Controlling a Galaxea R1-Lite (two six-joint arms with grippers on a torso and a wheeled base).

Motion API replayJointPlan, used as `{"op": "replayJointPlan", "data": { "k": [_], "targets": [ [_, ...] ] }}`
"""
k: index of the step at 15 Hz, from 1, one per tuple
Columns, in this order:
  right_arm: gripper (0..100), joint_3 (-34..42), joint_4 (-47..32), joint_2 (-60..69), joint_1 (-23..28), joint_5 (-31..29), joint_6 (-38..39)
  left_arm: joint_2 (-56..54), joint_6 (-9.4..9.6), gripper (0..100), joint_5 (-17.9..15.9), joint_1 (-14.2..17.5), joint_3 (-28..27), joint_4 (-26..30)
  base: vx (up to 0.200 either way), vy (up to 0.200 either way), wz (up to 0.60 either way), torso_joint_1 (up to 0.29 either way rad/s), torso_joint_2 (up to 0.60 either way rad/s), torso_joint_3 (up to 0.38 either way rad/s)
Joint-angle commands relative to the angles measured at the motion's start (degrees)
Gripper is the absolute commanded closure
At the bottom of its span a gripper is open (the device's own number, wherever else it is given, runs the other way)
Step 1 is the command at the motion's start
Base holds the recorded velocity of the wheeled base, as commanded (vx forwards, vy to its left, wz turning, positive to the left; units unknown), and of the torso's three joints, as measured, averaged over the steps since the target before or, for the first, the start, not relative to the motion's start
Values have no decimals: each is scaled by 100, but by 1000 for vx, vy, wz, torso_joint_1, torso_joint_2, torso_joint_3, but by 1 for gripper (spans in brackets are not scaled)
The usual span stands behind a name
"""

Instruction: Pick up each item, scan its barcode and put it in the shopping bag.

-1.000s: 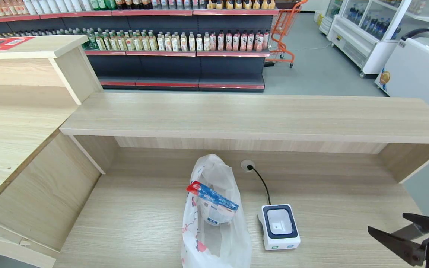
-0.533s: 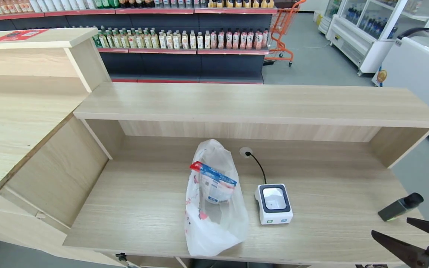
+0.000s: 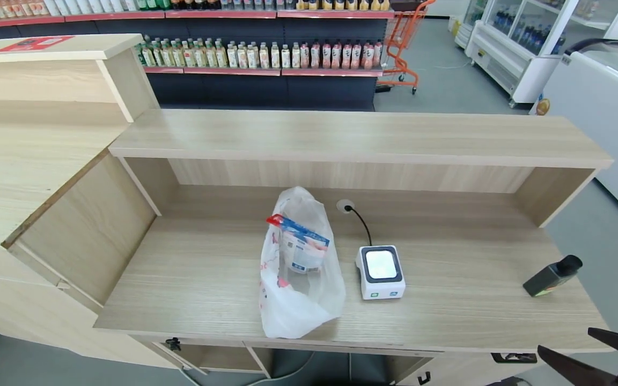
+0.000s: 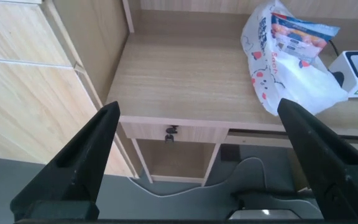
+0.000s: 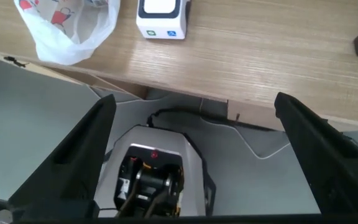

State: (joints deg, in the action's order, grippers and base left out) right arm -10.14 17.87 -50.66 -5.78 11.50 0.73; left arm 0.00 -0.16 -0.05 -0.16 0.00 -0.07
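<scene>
Wooden counter (image 3: pixel 448 300), L-shaped with a raised ledge along its far side, is carrying every item listed here on its lower surface. Shopping bag (image 3: pixel 293 311), white translucent plastic with red print, is slumping open near the middle of the counter, its lower end reaching almost to the front edge. Left gripper (image 4: pixel 199 107) is hanging off the front of the counter toward its left end, fingers spread wide and grasping nothing. Right gripper (image 5: pixel 194 102) is hanging off the front edge toward the right corner, fingers likewise released and empty. Barcode scanner (image 3: pixel 380 272), a white box with a dark-framed window facing up, is sitting just beside the bag on the robot's right, not touching it. Snack pouch (image 3: pixel 302 249), white with a blue and red top band, is resting inside the bag's mouth, its top edge sticking out above the plastic. Dark bottle (image 3: pixel 551 276) with a black cap and a green patch at its base is sitting near the counter's right edge, well apart from the scanner; whether it is standing or lying cannot be told. Black cable (image 3: pixel 363 228) is running from the scanner's back to a round grommet (image 3: pixel 345 206) in the counter.
</scene>
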Motion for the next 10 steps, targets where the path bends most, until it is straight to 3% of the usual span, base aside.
{"op": "replayJointPlan", "data": {
  "k": [1,10],
  "targets": [
    [0,100,-3,276,-64,55,270,9,7,0,5,-2,0,-1,0,-200,0,-2,-7,2],
    [0,118,-249,452,-37,169,454,9,16,0,5,-2,0,-1,0,-200,0,0,3,-1]
  ]
}}
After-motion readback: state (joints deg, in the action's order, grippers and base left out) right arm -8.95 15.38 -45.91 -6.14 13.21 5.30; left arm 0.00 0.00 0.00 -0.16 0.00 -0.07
